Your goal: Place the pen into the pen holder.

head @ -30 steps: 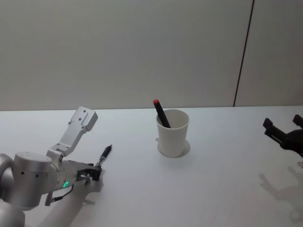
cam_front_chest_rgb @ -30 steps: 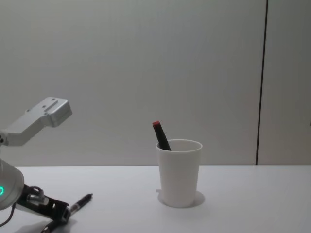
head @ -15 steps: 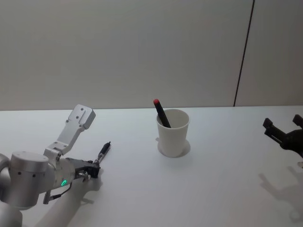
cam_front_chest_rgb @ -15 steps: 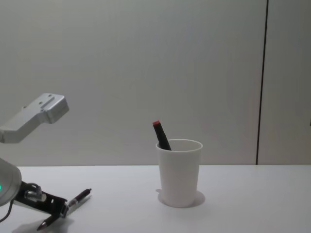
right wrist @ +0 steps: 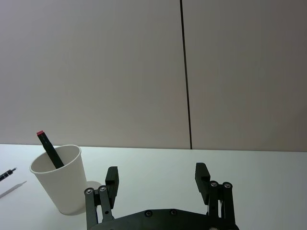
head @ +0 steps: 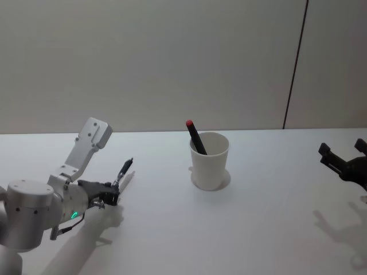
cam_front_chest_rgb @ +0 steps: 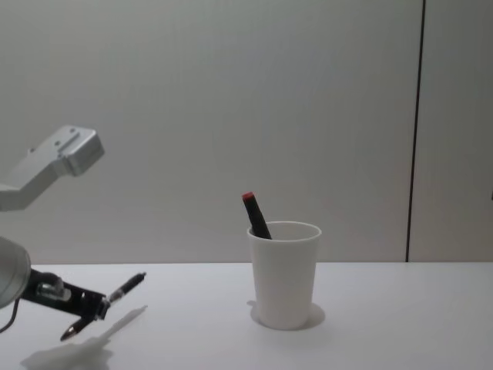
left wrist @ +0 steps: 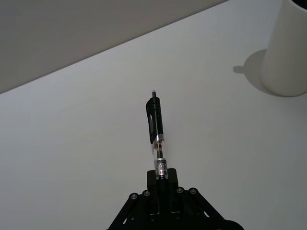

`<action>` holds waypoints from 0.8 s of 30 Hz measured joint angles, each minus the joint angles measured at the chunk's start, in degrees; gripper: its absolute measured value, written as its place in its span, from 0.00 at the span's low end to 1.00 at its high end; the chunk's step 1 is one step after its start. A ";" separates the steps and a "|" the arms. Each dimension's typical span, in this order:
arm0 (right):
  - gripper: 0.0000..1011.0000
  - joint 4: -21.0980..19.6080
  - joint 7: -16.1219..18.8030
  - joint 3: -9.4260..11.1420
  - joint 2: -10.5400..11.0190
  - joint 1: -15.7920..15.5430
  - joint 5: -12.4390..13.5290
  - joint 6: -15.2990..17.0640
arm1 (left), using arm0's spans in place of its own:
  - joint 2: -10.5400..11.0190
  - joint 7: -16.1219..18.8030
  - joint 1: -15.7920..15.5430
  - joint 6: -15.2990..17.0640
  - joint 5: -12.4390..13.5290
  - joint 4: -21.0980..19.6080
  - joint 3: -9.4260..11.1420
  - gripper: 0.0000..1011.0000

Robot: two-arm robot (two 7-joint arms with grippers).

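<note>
A white paper cup, the pen holder, stands upright mid-table with a black red-tipped marker leaning inside. My left gripper is shut on a black and clear pen, held above the table to the left of the cup, its free end pointing away and upward. My right gripper hovers open at the right edge.
The white table spreads around the cup. The pen's shadow falls on the table below it. A plain wall with a dark vertical seam stands behind.
The left gripper has lifted the pen off the table; it now hangs higher, with its shadow apart from it. The right arm has not moved.
</note>
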 joint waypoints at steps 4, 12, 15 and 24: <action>0.99 0.00 0.00 0.00 0.00 0.00 0.00 0.00 | 0.28 0.00 0.32 -2.18 0.47 -0.73 -0.21 0.13; 0.99 0.00 0.00 0.00 0.00 0.00 0.00 0.00 | 0.86 0.40 1.11 -7.10 1.47 -2.17 -0.50 0.13; 0.99 0.00 0.00 0.00 0.00 0.00 0.00 0.00 | 1.10 0.55 1.46 -9.37 1.88 -2.83 -0.60 0.13; 0.99 0.00 0.00 0.00 0.00 0.00 0.00 0.00 | 1.82 0.33 2.48 -16.76 2.77 -4.82 -0.86 0.13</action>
